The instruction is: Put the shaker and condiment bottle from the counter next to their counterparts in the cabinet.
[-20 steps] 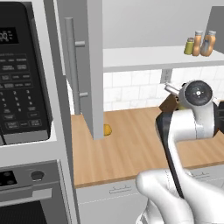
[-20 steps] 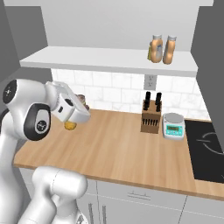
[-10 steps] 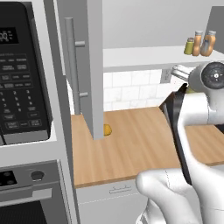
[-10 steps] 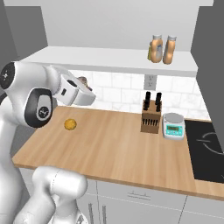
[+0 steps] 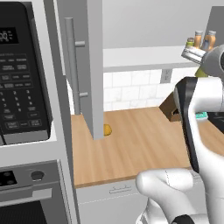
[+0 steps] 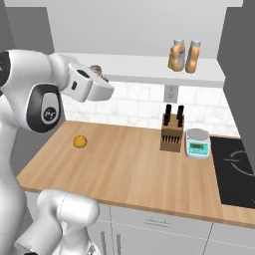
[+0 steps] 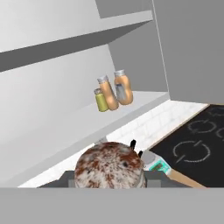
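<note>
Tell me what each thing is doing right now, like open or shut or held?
Cabinet door: swung open.
Microwave: door shut.
Fingers: shut on the held shaker.
Held shaker: gripped, lifted off the counter, cap on.
Shelf shaker: standing upright on the cabinet shelf.
Two orange bottles: upright on the shelf beside it, caps on.

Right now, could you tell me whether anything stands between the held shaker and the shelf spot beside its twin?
Nothing visible does: the shelf lies bare between the shaker in the gripper and the twin shaker, which stands beside two orange bottles.
</note>
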### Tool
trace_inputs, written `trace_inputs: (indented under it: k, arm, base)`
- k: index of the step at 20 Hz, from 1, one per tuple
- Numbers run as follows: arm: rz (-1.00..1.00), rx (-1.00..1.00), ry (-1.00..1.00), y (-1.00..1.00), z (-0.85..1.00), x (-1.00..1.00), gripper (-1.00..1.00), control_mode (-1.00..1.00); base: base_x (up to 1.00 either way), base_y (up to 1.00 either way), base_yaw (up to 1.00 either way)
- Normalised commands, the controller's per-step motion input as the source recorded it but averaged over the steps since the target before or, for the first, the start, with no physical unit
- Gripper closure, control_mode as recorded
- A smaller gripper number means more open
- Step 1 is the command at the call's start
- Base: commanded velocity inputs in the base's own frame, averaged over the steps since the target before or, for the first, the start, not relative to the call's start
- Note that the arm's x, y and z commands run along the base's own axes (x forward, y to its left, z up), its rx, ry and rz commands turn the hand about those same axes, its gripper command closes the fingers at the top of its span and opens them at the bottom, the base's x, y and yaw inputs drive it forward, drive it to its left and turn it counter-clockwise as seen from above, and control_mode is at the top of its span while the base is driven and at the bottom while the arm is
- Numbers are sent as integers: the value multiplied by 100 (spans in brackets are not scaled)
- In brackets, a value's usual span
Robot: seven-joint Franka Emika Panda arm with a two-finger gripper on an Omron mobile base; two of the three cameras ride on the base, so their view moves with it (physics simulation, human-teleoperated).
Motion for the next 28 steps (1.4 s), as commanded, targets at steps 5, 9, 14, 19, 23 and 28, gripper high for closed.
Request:
trace_inputs:
  k: [5, 9, 14, 19, 23, 28]
  arm:
    - [1, -2, -8, -22, 30, -1, 100, -100]
    - [4, -5, -5, -2, 0, 20, 100, -100]
    - [9, -9, 0, 0, -1, 59, 100, -100]
    - [10, -8, 0, -4, -1, 62, 100, -100]
    - [7, -9, 9, 9, -28, 35, 100, -100]
    - [0, -1, 7, -5, -1, 80, 100, -100]
  base:
    - [0, 0, 0]
    - [0, 0, 0]
    - [0, 0, 0]
    - [0, 0, 0]
    - [0, 0, 0]
    - [0, 0, 0]
